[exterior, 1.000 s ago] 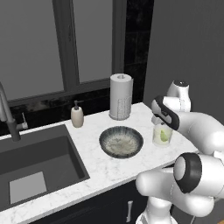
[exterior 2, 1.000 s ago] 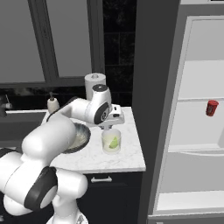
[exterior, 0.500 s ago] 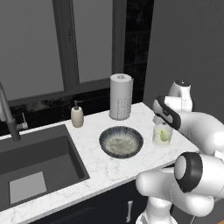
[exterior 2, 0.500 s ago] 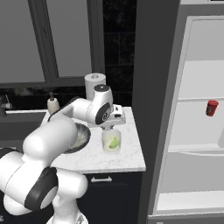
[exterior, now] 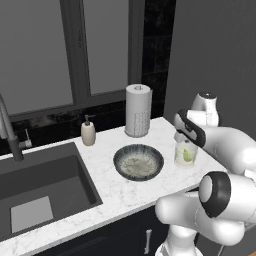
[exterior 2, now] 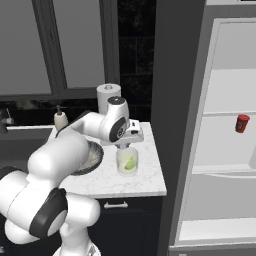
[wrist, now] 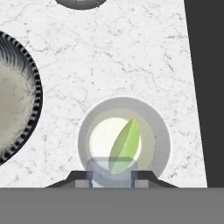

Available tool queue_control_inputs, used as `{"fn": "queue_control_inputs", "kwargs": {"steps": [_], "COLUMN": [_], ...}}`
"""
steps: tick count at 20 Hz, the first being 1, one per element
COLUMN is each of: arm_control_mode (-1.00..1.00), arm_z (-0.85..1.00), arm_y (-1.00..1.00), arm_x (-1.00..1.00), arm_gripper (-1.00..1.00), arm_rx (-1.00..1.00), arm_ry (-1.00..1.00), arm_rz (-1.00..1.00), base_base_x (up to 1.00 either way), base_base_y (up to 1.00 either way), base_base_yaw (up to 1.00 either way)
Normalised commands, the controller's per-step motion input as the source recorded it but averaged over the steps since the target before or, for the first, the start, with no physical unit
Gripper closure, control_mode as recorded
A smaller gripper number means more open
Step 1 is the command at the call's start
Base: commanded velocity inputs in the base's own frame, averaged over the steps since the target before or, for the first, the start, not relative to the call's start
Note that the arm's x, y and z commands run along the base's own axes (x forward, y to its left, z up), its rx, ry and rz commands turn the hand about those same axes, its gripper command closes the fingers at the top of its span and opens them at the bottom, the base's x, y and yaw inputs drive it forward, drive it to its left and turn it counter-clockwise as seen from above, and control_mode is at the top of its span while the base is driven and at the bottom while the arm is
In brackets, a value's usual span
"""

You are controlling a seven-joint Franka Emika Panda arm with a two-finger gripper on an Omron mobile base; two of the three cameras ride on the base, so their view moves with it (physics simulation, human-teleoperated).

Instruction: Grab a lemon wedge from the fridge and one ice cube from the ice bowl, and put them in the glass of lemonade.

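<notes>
Yellow-green, the lemon wedge (wrist: pixel 124 146) already floats in the glass (wrist: pixel 124 142) on the counter (wrist: pixel 131 57) — the gripper (wrist: pixel 111 175) hovers just above, holding an ice cube (wrist: pixel 111 168) not yet dropped in.

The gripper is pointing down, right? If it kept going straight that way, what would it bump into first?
Probably the glass of lemonade. The gripper, shut on an ice cube, points straight down over the glass's open top, where the lemon wedge already sits. How much gap remains is unclear.

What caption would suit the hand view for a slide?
Gripper holds an ice cube over the glass of lemonade, lemon wedge already inside.
</notes>
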Motion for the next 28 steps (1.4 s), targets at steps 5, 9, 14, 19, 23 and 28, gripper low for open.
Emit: {"fn": "queue_control_inputs", "kwargs": {"steps": [5, 9, 14, 19, 23, 28], "arm_control_mode": [-1.00, -1.00, -1.00, -1.00, -1.00, -1.00], "arm_z": [-0.05, -0.11, -0.18, -0.01, 0.00, 0.00], "arm_y": [0.00, -0.01, -0.11, 0.00, 0.00, 0.00], "arm_x": [0.13, 0.19, 0.16, 0.00, 0.00, 0.00], "arm_gripper": [1.00, 1.00, 1.00, -1.00, -1.00, -1.00], "arm_rx": [0.00, 0.00, 0.00, 0.00, 0.00, 0.00], "arm_ry": [0.03, 0.02, 0.00, 0.00, 0.00, 0.00], "arm_rz": [0.00, 0.00, 0.00, 0.00, 0.00, 0.00], "base_base_x": [0.00, 0.00, 0.00, 0.00, 0.00, 0.00], "base_base_y": [0.00, 0.00, 0.00, 0.00, 0.00, 0.00], "base_base_yaw": [0.00, 0.00, 0.00, 0.00, 0.00, 0.00]}}
